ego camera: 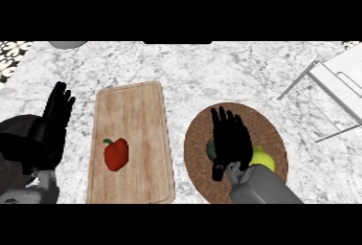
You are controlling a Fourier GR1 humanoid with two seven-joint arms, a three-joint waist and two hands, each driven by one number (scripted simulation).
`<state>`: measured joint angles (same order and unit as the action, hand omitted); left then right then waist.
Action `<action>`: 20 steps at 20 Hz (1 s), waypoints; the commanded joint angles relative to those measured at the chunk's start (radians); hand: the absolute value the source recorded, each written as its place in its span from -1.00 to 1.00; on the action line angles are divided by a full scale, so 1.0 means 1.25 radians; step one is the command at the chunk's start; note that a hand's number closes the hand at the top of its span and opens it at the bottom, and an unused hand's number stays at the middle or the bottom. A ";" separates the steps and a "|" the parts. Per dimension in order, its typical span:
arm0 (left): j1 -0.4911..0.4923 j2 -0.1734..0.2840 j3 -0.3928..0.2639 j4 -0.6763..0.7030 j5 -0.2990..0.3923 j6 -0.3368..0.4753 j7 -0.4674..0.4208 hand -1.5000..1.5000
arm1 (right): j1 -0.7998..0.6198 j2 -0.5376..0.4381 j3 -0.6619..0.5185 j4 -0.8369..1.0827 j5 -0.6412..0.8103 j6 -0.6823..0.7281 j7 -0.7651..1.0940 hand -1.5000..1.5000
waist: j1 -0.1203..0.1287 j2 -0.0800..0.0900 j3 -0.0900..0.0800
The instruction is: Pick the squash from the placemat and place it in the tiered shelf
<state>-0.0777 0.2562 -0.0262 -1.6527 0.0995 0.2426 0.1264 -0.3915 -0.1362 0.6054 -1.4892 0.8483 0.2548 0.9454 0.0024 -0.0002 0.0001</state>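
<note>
A round brown placemat point(205, 129) lies on the marble counter at the lower right. On it rests the squash point(262, 158), yellow-green with a darker green part showing at the left of my hand. My right hand point(231, 139) hovers over the squash with straight fingers pointing away from me, hiding most of it. The white tiered shelf point(332, 91) stands at the right edge of the view. My left hand point(53, 119) rests open at the far left, fingers up.
A wooden cutting board point(138, 119) lies left of the placemat with a red bell pepper point(117, 154) on its near half. A grey round object point(67, 44) shows at the top left edge.
</note>
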 commanded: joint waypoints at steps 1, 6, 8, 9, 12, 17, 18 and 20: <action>0.007 0.009 0.012 -0.043 -0.002 -0.015 0.047 0.00 | 0.044 -0.018 -0.033 0.061 0.015 -0.018 -0.068 -1.00 | 0.001 0.000 0.000; 0.049 -0.022 0.001 -0.050 -0.024 -0.016 0.010 0.00 | 0.019 -0.012 -0.012 0.093 0.065 0.013 -0.115 1.00 | 0.004 0.000 0.000; 0.020 -0.022 0.023 0.013 -0.019 -0.034 -0.028 0.00 | 0.049 -0.029 0.012 -0.006 0.095 0.040 -0.097 1.00 | -0.002 0.000 0.000; 0.043 -0.043 0.004 -0.005 -0.023 -0.030 -0.055 0.00 | -0.034 0.000 -0.022 0.140 0.109 -0.019 -0.151 1.00 | 0.005 0.001 0.000; 0.012 -0.041 -0.007 -0.056 -0.053 -0.005 0.041 0.00 | 0.026 -0.003 0.016 0.069 0.162 -0.033 -0.147 1.00 | 0.000 0.000 0.000; 0.051 -0.028 0.023 -0.038 -0.031 -0.007 0.012 0.00 | 0.194 -0.374 -0.061 -0.099 -0.023 -0.020 -0.545 1.00 | -0.047 -0.007 0.004; 0.047 -0.021 0.041 -0.040 -0.026 -0.003 0.010 0.00 | 0.225 -0.403 -0.059 -0.099 -0.039 -0.034 -0.603 1.00 | -0.052 -0.007 0.005; 0.054 -0.026 0.033 -0.035 -0.033 -0.001 0.005 0.00 | 0.262 -0.480 -0.113 -0.098 -0.088 -0.064 -0.723 1.00 | -0.057 -0.003 0.005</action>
<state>-0.0275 0.2240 0.0086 -1.6963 0.0625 0.2335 0.1384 -0.1783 -0.5490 0.5150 -1.5988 0.8204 0.2104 0.2968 -0.0438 -0.0125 0.0009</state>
